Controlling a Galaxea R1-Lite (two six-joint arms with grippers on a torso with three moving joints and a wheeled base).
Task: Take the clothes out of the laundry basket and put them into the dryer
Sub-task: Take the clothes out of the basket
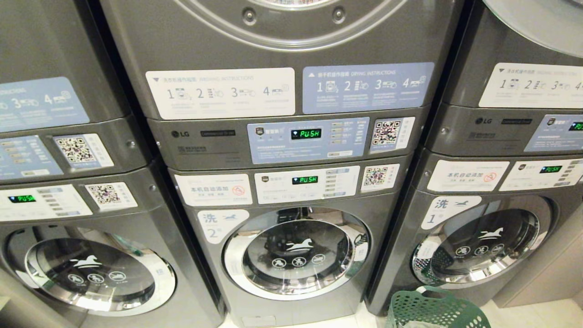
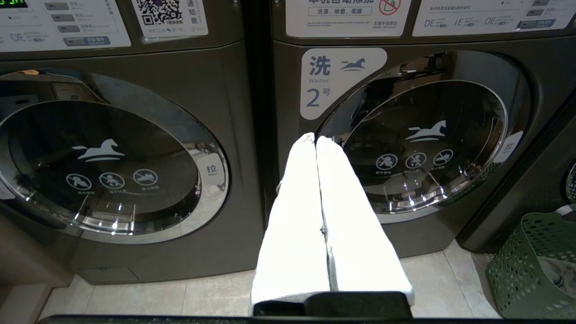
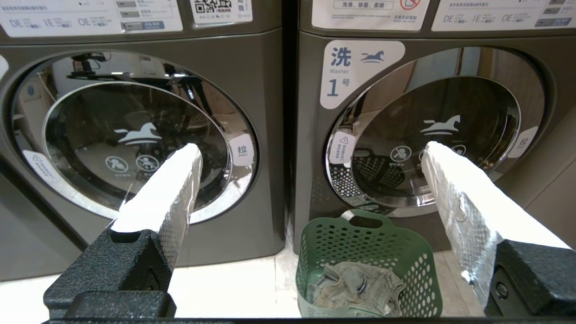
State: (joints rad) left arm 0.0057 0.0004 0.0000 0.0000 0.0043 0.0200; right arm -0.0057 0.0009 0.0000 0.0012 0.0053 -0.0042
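**Robot facing the laundry machines, basket waiting on the floor**

Three stacked grey machine towers are filling the head view, and the middle tower [image 1: 291, 173] is sitting square in front of the camera, both of its green displays reading PUSH. Its lower unit, the washer marked 2 [image 2: 405, 148], is showing a closed round glass door with a horse logo. To the right, the washer marked 1 [image 3: 432, 135] is standing with its door closed too, and the glass is reflecting green lattice. On the other side, the left-hand washer [image 2: 108, 157] is also closed.

Down on the pale tiled floor [image 3: 234, 288], the laundry basket [image 3: 366, 245] is sitting just in front of washer 1, green, lattice-walled, its handle cut-out facing the machine. In the head view only its rim is peeking in at the bottom edge, right of the middle tower.

Inside the basket, the clothes [image 3: 355, 288] are lying crumpled at the bottom, greyish fabric.

The right gripper [image 3: 310, 153] is hanging ahead of the two washers with its white-wrapped fingers [image 3: 171, 189] spread wide apart, nothing between them, the basket showing below the gap. The left gripper [image 2: 316, 138] is pointing at the seam beside washer 2's door, its white fingers [image 2: 292, 216] pressed together along their whole length, holding nothing.
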